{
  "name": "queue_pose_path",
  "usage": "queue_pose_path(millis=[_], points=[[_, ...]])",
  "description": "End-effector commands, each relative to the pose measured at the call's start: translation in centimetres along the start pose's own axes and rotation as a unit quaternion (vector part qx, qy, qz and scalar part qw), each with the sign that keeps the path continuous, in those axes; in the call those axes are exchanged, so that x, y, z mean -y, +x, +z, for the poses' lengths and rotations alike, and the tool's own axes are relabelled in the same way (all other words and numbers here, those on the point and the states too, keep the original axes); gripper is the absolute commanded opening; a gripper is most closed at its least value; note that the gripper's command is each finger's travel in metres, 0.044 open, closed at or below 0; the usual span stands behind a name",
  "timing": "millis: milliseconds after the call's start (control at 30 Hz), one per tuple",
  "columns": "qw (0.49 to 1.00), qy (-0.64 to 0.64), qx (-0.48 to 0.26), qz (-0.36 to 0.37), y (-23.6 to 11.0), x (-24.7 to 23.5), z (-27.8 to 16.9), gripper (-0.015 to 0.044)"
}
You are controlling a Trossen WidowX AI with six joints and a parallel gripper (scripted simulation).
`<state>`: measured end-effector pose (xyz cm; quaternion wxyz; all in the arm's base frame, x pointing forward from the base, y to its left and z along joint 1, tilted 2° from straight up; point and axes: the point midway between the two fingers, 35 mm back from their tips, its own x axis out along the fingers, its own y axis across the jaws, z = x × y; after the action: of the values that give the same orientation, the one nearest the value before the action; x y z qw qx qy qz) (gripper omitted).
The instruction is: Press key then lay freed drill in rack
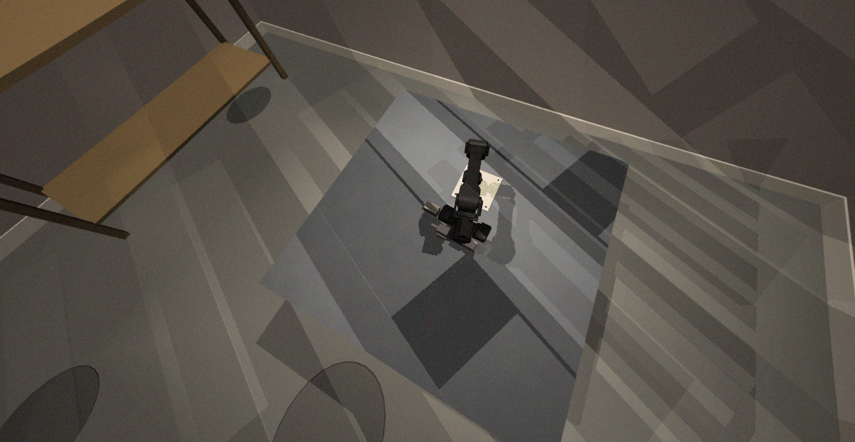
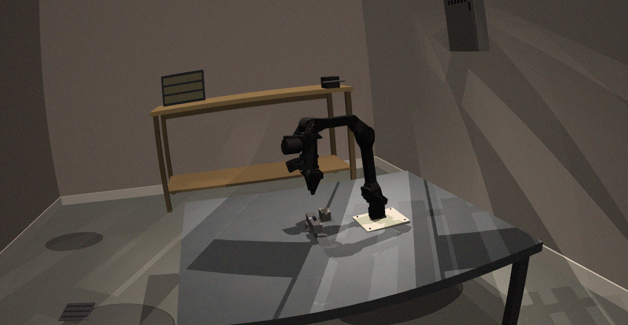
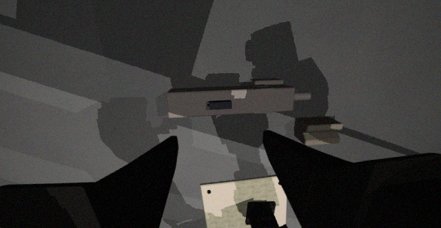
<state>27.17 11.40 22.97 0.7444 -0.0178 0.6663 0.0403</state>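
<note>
A pale block [image 3: 262,102] [image 2: 308,227] lies on the table with a dark blue key [image 3: 220,105] [image 2: 314,220] set in its top face. A short pale stub of the drill [image 3: 302,96] sticks out of the block's right end; the rest of the drill is hidden inside. The small notched rack [image 3: 322,131] [image 2: 325,214] [image 1: 431,206] stands just beside the block. My gripper [image 3: 220,138] [image 2: 312,187] [image 1: 461,231] is open and empty. It hangs well above the block, fingers pointing down. From the top view, the arm hides most of the block.
The arm's pale base plate [image 2: 393,217] [image 1: 491,191] [image 3: 220,200] is bolted to the dark table [image 2: 395,270]. A wooden shelf unit [image 2: 246,101] stands behind the table by the wall, with a small dark box [image 2: 330,81] on top.
</note>
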Motion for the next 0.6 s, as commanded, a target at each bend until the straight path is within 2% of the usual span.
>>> queue_pose_path(millis=[0, 67, 267, 400, 567], points=[[0.999, -0.044, -0.006, -0.004, 1.1, 1.0, 0.3, 0.0394], [0.994, -0.113, -0.008, -0.006, 2.1, 2.6, 0.7, 0.044], [0.947, -0.319, -0.017, -0.008, 5.4, 7.2, 1.2, 0.044], [0.891, -0.454, -0.021, -0.004, 7.5, 10.0, 1.0, 0.044], [0.794, -0.608, -0.025, 0.002, 10.2, 13.5, 0.0, 0.044]])
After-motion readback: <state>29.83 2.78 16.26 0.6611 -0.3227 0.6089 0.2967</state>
